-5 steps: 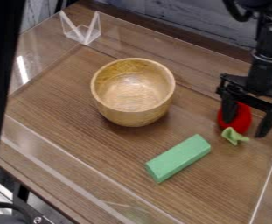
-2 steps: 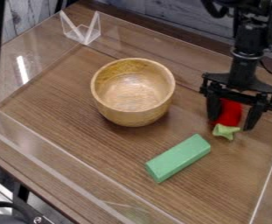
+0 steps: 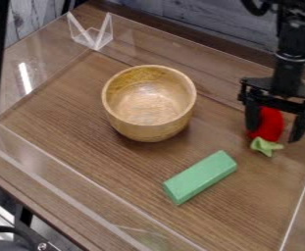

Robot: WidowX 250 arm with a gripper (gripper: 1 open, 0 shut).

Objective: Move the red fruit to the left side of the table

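The red fruit [image 3: 266, 125], a small glossy toy strawberry with a green leafy end pointing toward me, lies on the right side of the dark wood-grain table [image 3: 76, 127]. My gripper [image 3: 276, 120] hangs straight down over it, open, with one black finger on each side of the fruit. The fingertips are low, close to the tabletop. Whether the fingers touch the fruit I cannot tell.
A wooden bowl [image 3: 149, 101] sits mid-table, left of the gripper. A green rectangular block [image 3: 201, 176] lies in front, nearer the front edge. Low clear acrylic walls [image 3: 89, 31] border the table; the right wall runs close to the gripper.
The gripper has shifted a little sideways around the fruit, first left, then back right. It stayed open throughout. The fruit lies at nearly the same spot.
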